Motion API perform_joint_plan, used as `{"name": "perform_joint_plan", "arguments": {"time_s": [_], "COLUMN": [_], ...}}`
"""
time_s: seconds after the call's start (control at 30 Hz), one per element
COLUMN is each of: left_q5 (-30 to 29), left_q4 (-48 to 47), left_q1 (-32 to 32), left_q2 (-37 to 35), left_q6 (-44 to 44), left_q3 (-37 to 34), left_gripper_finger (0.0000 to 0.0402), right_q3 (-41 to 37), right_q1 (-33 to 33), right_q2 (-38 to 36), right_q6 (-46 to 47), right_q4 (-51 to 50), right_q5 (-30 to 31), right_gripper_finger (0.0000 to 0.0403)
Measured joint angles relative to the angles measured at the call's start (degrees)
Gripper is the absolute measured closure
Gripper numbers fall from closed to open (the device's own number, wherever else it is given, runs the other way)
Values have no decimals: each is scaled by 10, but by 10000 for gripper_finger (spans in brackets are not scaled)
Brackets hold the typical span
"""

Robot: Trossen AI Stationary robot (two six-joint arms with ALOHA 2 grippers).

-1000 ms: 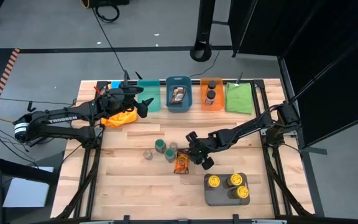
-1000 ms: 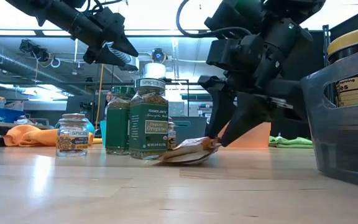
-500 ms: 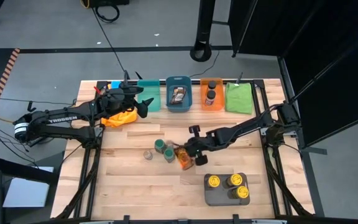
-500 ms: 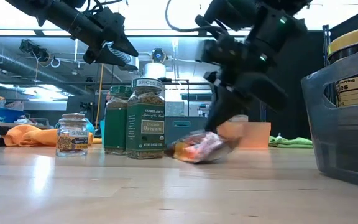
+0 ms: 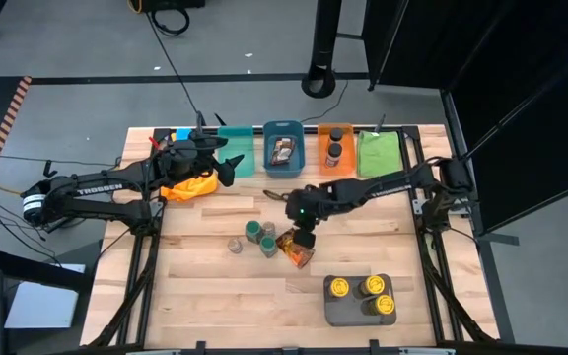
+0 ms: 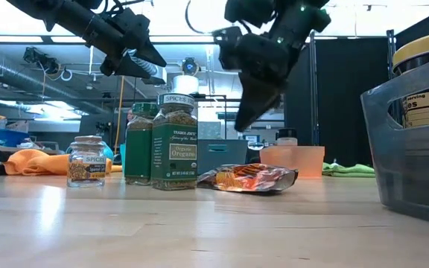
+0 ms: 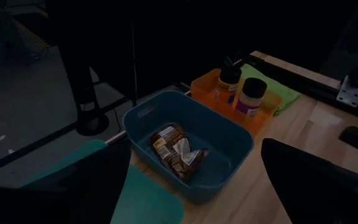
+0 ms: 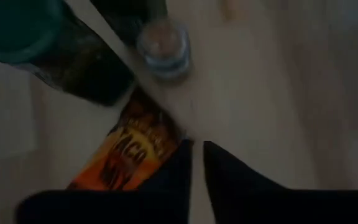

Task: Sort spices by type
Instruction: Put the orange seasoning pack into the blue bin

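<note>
An orange foil packet [image 5: 297, 249] [image 6: 249, 179] lies flat on the wood beside a cluster of jars: two tall green-lidded ones [image 6: 175, 145] [image 5: 253, 231] and two small clear ones [image 6: 86, 161]. My right gripper [image 5: 304, 235] [image 6: 243, 125] hangs above the packet with its fingers together, touching nothing; in its wrist view [image 8: 197, 165] the packet [image 8: 126, 152] shows just past the fingertips. My left gripper [image 5: 227, 170] [image 7: 188, 180] hovers open over the far bins.
Along the far edge stand a teal bin [image 5: 235, 153], a blue bin [image 5: 284, 163] holding a brown packet [image 7: 176, 149], an orange bin [image 5: 336, 163] with two jars, and a green cloth [image 5: 380, 156]. A grey tray [image 5: 348, 308] of yellow-lidded jars sits near. An orange cloth [image 5: 190, 187] lies left.
My right gripper, which was down at the orange packet, dragged and turned it a little toward the jars, then left it and rose, swinging toward the far edge. The packet now lies flat with its printed face up.
</note>
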Motion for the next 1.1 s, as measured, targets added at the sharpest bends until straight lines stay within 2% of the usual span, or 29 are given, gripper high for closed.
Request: {"name": "perform_joint_plan", "arguments": {"time_s": [0.1, 0.17, 0.37, 0.53, 0.7, 0.9, 1.0, 1.1], "left_q5": [0, 0, 0, 0, -1, -2, -2, -2], "left_q4": [0, 0, 0, 0, 0, 0, 0, 0], "left_q1": [0, 0, 0, 0, 1, 3, 3, 3], "left_q2": [0, 0, 0, 0, 0, 0, 0, 0], "left_q6": [0, 0, 0, 0, 0, 0, 0, 0], "left_q3": [0, 0, 0, 0, 0, 0, 0, 0], "left_gripper_finger": [32, 32, 32, 32, 32, 32, 32, 32], "right_q3": [0, 0, 0, 0, 0, 0, 1, 1], "right_q1": [-19, -26, -29, -20, -13, -8, -3, 1], "right_q2": [0, 0, 10, 43, 70, 108, 112, 112], "right_q6": [21, 20, 18, 40, 41, 35, 35, 15], "right_q4": [-19, -19, 3, 26, 38, 47, 50, 51], "right_q5": [-62, -77, -49, -52, -52, -69, -67, -60], "right_gripper_finger": [293, 253, 147, 105, 101, 118, 150, 214]}}
